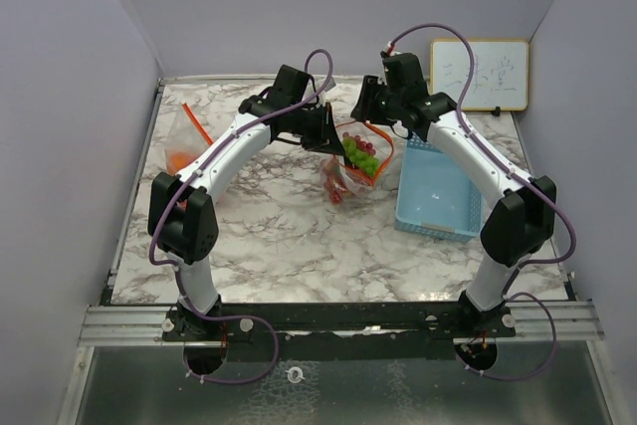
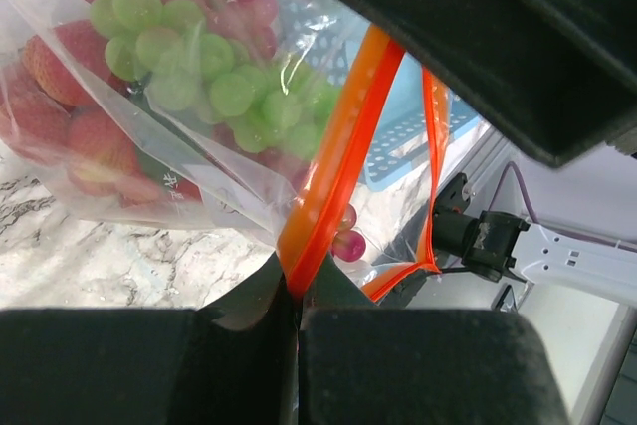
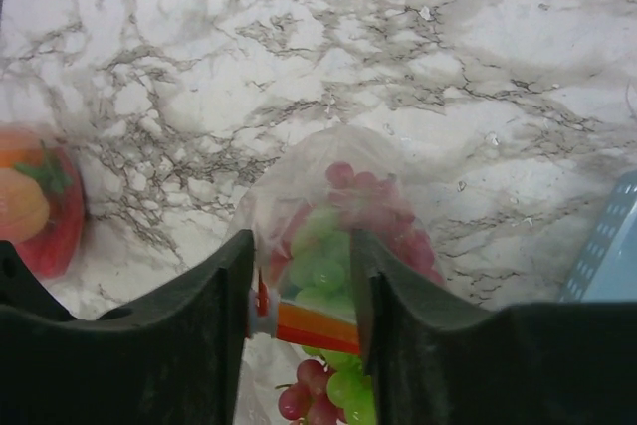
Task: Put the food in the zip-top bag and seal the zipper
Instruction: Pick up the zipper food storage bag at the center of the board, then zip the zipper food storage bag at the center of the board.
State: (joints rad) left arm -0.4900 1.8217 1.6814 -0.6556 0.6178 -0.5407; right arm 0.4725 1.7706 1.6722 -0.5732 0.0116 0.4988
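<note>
Bag [image 1: 358, 178]: food [image 2: 189, 57] inside, zipper [image 2: 328, 166] unsealed.
Zipper is pinched by left gripper [image 2: 296, 311] only, right gripper [image 3: 303, 276] is still open around it; mouth gapes open, not yet ready for sealing.

whiteboard [image 1: 479, 75] scribbles illegible, no readable text

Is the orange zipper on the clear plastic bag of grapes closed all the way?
No, in the left wrist view the two orange zipper strips of the clear plastic bag gape apart.
</note>
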